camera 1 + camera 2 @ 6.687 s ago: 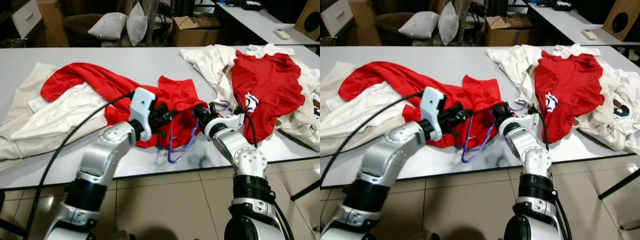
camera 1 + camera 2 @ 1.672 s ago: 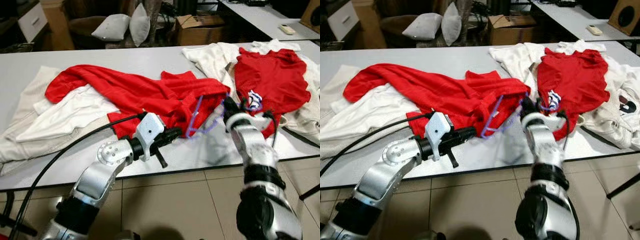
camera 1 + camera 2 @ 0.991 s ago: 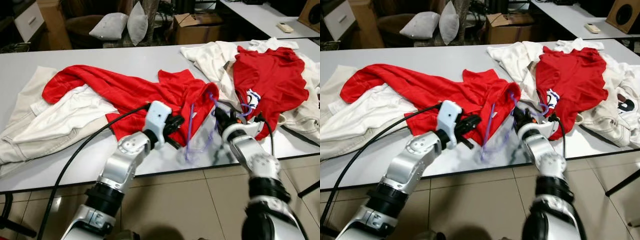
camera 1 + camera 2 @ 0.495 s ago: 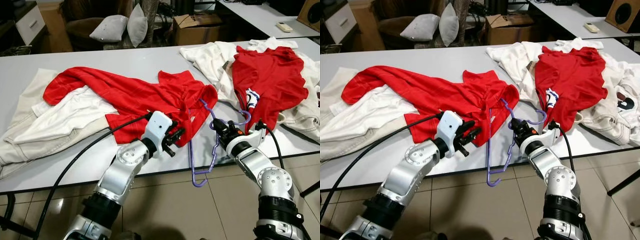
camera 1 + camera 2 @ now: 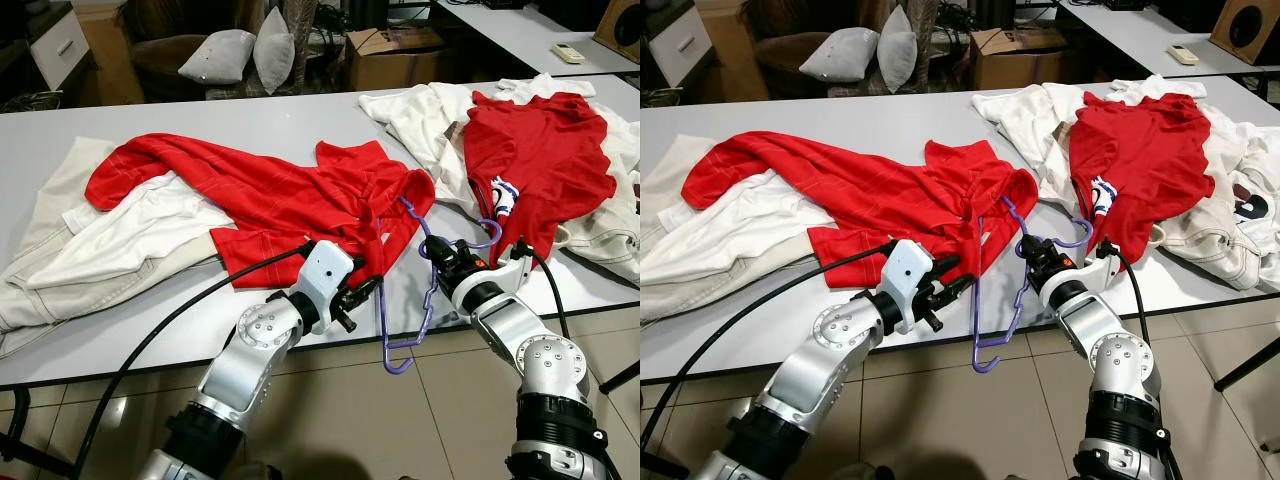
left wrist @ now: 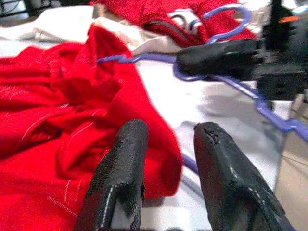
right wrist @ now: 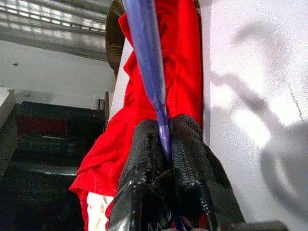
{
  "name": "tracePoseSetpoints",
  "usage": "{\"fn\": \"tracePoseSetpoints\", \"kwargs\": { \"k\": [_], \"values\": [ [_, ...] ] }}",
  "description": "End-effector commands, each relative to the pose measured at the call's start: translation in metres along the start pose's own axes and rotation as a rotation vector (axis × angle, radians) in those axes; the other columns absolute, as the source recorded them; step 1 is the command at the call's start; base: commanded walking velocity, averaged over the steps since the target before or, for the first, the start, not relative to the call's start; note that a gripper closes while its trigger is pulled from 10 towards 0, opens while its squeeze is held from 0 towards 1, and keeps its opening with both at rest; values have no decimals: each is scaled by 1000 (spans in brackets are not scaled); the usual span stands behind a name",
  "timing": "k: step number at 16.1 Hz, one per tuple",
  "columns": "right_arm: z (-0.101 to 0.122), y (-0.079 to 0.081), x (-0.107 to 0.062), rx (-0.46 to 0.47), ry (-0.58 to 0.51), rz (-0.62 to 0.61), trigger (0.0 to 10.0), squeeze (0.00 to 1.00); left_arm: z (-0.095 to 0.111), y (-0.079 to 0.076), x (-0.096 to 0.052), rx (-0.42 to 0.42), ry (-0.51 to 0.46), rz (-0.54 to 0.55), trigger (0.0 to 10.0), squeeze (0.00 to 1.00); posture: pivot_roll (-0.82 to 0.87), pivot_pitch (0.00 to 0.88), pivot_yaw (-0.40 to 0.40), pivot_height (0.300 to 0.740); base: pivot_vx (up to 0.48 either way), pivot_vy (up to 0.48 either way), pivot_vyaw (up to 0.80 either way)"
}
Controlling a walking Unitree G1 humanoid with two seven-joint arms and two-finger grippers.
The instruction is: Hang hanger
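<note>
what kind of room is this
Probably a living room or workroom used for sorting laundry: a long white table strewn with red and white clothes, cushions on a seat behind it, and a cardboard box.

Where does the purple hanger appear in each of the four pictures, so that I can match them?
Left eye view: purple hanger hangs over the table's near edge, centre-right, held by the right gripper.
Right eye view: just right of centre, same pose.
Left wrist view: a purple bar and hook beyond the left gripper.
Right wrist view: a purple bar pinched between the black fingers.
Shared landmark: the red shirt.
</note>
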State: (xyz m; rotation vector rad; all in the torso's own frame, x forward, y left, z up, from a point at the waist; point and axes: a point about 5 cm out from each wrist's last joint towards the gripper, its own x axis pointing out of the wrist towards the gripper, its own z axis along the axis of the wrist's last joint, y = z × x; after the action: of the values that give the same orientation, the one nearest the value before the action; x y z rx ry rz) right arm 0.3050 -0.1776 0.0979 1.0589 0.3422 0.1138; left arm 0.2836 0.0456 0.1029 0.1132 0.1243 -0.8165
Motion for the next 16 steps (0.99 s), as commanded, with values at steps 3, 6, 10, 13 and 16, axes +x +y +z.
{"fn": "tracePoseSetpoints", "kwargs": {
  "k": [3, 6, 10, 13, 16],
  "values": [
    [2, 3, 0, 5, -9, 6, 10000, 0, 0, 2, 5, -3, 25, 6, 10000, 0, -93, 6, 46, 740, 0, 0, 0],
    [4, 3, -1, 6, -19, 7, 10000, 0, -2, -2, 13, -68, 45, -17, 10000, 0, -101, 4, 51, 740, 0, 0, 0],
    [6, 4, -1, 8, -26, 7, 10000, 0, -4, -4, 19, -85, 73, -26, 9255, 0, -104, 0, 54, 740, 0, 0, 0],
    [5, 5, 1, 11, -26, 9, 10000, 0, -8, 0, 21, -40, 115, 21, 6627, 0, -103, 0, 54, 740, 0, 0, 0],
    [5, 7, 2, 13, -25, 14, 10000, 0, -10, 12, 22, 9, 162, 126, 0, 0, -105, 0, 53, 740, 0, 0, 0]
  ]
}}
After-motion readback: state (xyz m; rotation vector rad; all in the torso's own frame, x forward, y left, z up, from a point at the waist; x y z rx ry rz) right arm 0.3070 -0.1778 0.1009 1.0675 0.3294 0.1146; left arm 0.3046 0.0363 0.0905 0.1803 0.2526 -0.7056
